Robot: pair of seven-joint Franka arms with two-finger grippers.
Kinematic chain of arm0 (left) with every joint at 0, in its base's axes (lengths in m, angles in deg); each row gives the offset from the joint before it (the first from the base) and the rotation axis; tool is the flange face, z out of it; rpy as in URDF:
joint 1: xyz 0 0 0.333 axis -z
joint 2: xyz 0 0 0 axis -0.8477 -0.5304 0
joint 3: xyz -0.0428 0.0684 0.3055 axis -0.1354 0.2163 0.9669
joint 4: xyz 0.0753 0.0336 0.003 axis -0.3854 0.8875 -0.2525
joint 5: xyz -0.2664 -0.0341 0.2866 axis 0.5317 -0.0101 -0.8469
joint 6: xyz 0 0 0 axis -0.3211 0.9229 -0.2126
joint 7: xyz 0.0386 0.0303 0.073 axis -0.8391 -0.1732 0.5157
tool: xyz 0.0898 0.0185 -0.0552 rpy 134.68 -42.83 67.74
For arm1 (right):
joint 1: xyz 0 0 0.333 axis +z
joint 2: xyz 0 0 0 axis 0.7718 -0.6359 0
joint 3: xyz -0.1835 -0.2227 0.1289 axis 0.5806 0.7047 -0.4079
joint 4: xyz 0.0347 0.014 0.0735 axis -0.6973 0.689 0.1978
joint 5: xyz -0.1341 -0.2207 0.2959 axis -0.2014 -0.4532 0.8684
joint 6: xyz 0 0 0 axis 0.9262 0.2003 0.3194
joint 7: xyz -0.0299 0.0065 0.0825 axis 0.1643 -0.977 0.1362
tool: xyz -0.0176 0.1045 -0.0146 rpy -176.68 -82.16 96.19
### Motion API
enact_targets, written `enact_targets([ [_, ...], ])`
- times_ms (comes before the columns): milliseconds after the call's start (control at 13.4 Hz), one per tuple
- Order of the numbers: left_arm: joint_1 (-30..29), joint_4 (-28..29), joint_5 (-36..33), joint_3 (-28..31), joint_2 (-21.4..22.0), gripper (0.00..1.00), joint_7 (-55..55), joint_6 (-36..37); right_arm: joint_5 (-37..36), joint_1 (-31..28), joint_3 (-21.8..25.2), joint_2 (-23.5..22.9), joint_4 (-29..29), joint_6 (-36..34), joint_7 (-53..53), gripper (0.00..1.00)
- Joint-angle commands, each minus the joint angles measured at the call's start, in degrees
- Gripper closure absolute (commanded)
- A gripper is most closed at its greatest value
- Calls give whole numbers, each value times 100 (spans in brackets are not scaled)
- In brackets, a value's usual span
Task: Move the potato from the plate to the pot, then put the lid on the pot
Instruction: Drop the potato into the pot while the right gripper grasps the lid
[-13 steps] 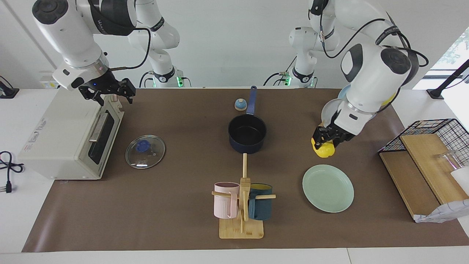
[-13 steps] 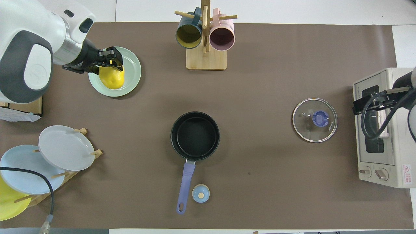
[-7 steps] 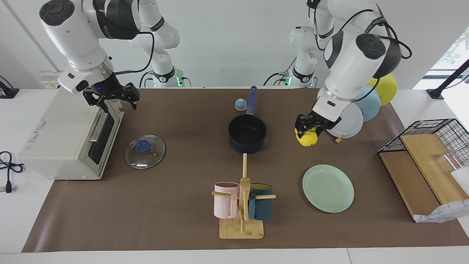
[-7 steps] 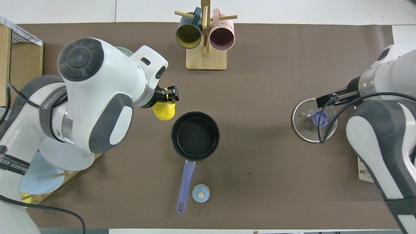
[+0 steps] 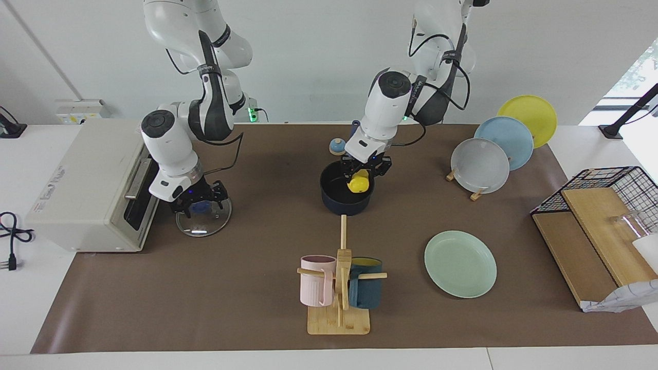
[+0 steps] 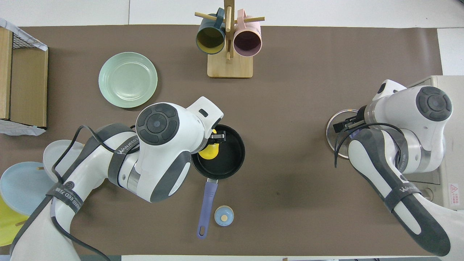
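The yellow potato [image 5: 359, 184] hangs in my left gripper [image 5: 366, 173], which is shut on it just inside the mouth of the dark blue pot [image 5: 339, 204] at the middle of the table. In the overhead view the potato [image 6: 208, 152] shows over the pot's black inside [image 6: 230, 159], under the left gripper [image 6: 216, 139]. The mint-green plate [image 5: 460, 263] lies bare toward the left arm's end. The glass lid [image 5: 205, 224] lies in front of the toaster oven. My right gripper [image 5: 199, 201] is open, low over the lid, its fingers still above and a little to one side of the blue knob.
A toaster oven [image 5: 87, 190] stands at the right arm's end. A mug rack [image 5: 339, 288] with two mugs stands farther from the robots than the pot. A small bell [image 5: 337, 147] sits beside the pot's handle. Upright plates [image 5: 488, 164] and a wire basket [image 5: 611, 185] stand at the left arm's end.
My left gripper carried the potato from beside the plate to the pot and lowered it into the pot's mouth. My right gripper came down from above the oven to just over the lid.
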Motion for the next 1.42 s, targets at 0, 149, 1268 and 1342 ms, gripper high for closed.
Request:
enact_targets([
  [0,174,333,-18,111,138,100,-109,-278,90,-118,-32,119,206,42,154,0],
  [149,287,333,-18,120,-90,100,-110,-558,90,-136,-32,137,232,-19,224,0],
  [1268,534,597,-255,128,-486,100,-109,-1078,90,-356,-41,216,356,-292,330,50],
  [1342,534,606,-342,128,-486,100,-136,-1087,90,-347,-41,216,303,-405,330,56],
])
